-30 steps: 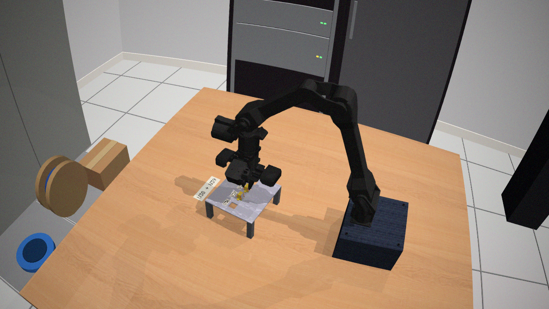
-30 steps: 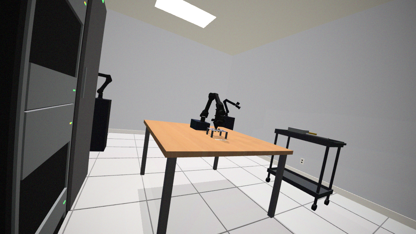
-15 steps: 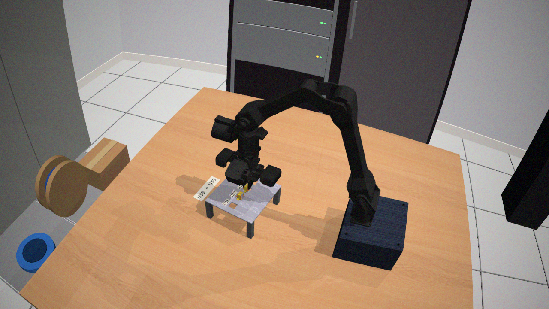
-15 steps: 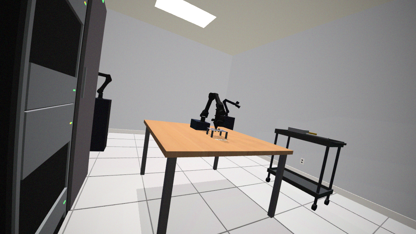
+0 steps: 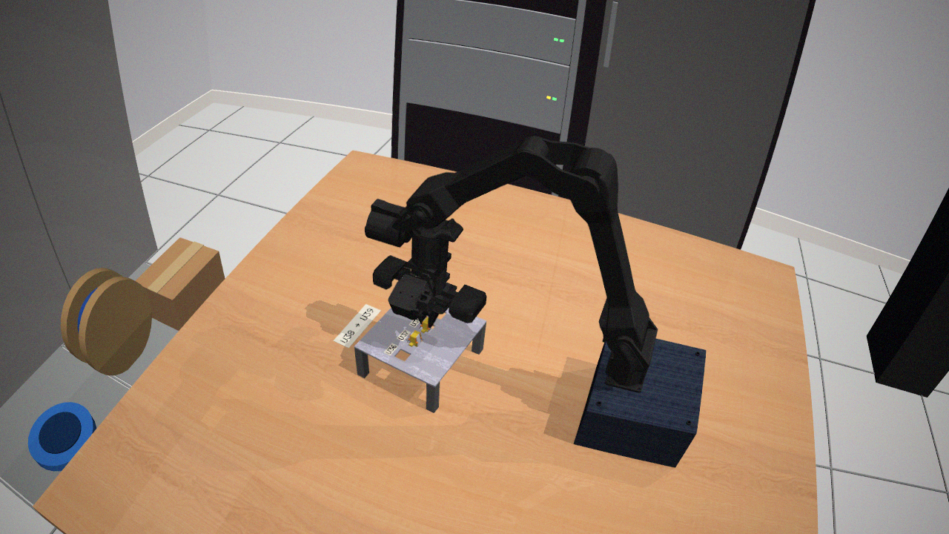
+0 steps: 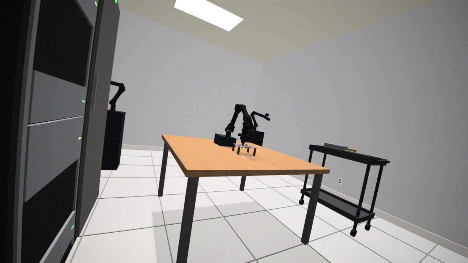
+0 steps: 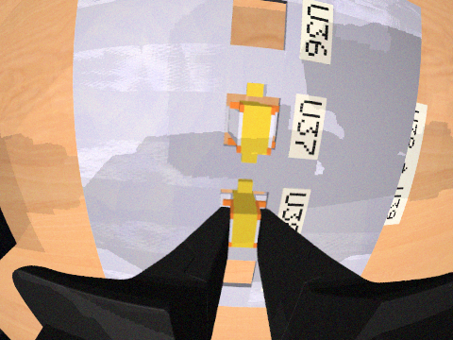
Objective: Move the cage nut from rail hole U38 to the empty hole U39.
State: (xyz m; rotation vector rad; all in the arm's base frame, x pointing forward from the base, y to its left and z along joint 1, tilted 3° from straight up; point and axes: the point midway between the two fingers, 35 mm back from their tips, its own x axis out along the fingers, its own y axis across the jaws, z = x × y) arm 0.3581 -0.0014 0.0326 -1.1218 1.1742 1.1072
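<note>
My gripper (image 7: 243,217) (image 5: 428,323) is shut on the yellow cage nut (image 7: 244,229) at hole U38, one fingertip on each side of it. That nut (image 5: 425,324) sits at its hole, with hole edges showing at its upper end in the wrist view. The other yellow cage nut (image 7: 256,125) (image 5: 413,339) stands in hole U37. The empty hole U39 (image 7: 240,272) shows between my fingers, just beyond the held nut. The rail plate (image 7: 127,113) (image 5: 437,362) (image 6: 237,145) stands on short legs. The wings under the plate are hidden.
The open hole U36 (image 7: 259,25) lies past the U37 nut. A paper label reading U38 to U39 (image 5: 356,325) (image 7: 407,165) lies on the wooden table (image 5: 298,425) (image 6: 202,160) beside the plate. The arm's dark blue base block (image 5: 637,425) stands to the right in the top view.
</note>
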